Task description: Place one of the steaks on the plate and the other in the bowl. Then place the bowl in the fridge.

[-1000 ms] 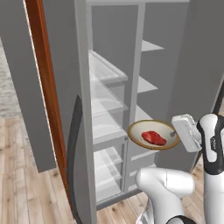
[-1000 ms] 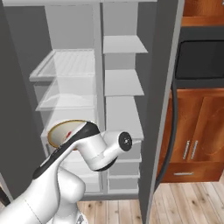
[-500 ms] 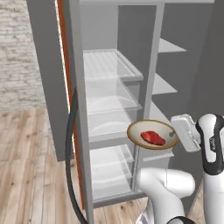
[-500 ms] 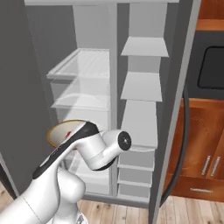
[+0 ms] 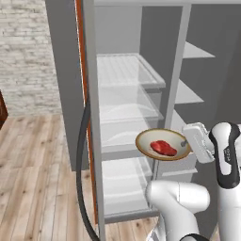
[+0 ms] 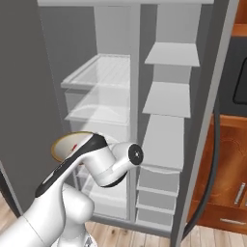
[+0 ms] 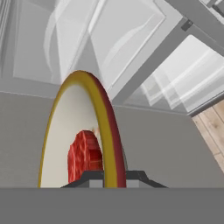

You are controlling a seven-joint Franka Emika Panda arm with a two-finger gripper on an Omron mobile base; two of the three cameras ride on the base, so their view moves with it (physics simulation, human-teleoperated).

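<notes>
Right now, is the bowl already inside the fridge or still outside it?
Still outside. The claw holds the bowl by its rim, the red steak in it, in front of the open fridge, not resting on any shelf.

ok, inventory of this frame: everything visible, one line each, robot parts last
bowl: 1, tan with paler inside, held up in front of the open fridge
steak: 1, deep red, inside the bowl
fridge: 1, grey, doors open, pale translucent shelves
cabinets: brown wood, right of the fridge
floor: light wood planks
brick wall: pale, left of the fridge
gripper: 1, dark fingertips shut on the bowl's rim
arm: 1, white with dark joints
</notes>
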